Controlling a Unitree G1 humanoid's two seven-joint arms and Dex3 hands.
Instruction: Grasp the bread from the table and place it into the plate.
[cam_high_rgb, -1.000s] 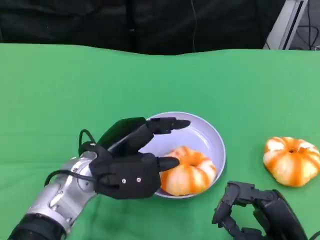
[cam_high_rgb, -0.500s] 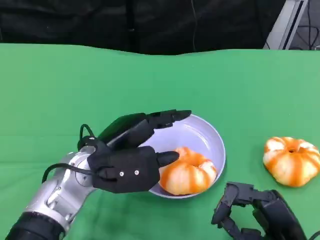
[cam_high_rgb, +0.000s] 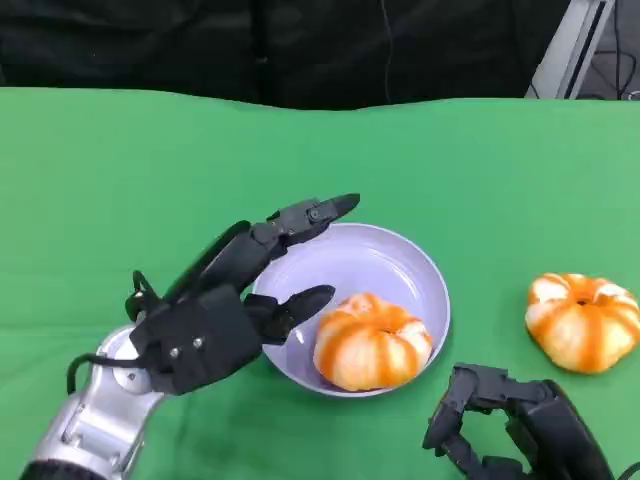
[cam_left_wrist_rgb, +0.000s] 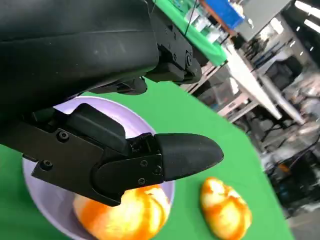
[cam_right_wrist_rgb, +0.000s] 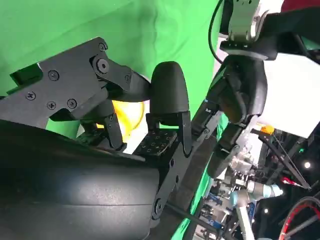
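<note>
An orange-and-white bread (cam_high_rgb: 372, 340) lies in the lilac plate (cam_high_rgb: 400, 262), toward its near side. My left hand (cam_high_rgb: 230, 312) hovers at the plate's left rim with its fingers spread and nothing in them, a small gap from that bread. In the left wrist view, its fingers (cam_left_wrist_rgb: 185, 155) stand above the plate (cam_left_wrist_rgb: 40, 200) and the bread (cam_left_wrist_rgb: 125, 220). A second bread (cam_high_rgb: 583, 322) sits on the green table to the right of the plate. My right hand (cam_high_rgb: 505, 425) hovers at the near edge with its fingers curled in, holding nothing.
The green cloth table (cam_high_rgb: 120, 170) runs back to a dark backdrop. A metal frame (cam_high_rgb: 575, 45) stands at the far right corner. The second bread (cam_left_wrist_rgb: 225, 212) lies a short way from the plate.
My left hand has drawn back to the left and lifted off the bread, its fingers spreading wider. The bread stays in the plate. The right hand has not moved.
</note>
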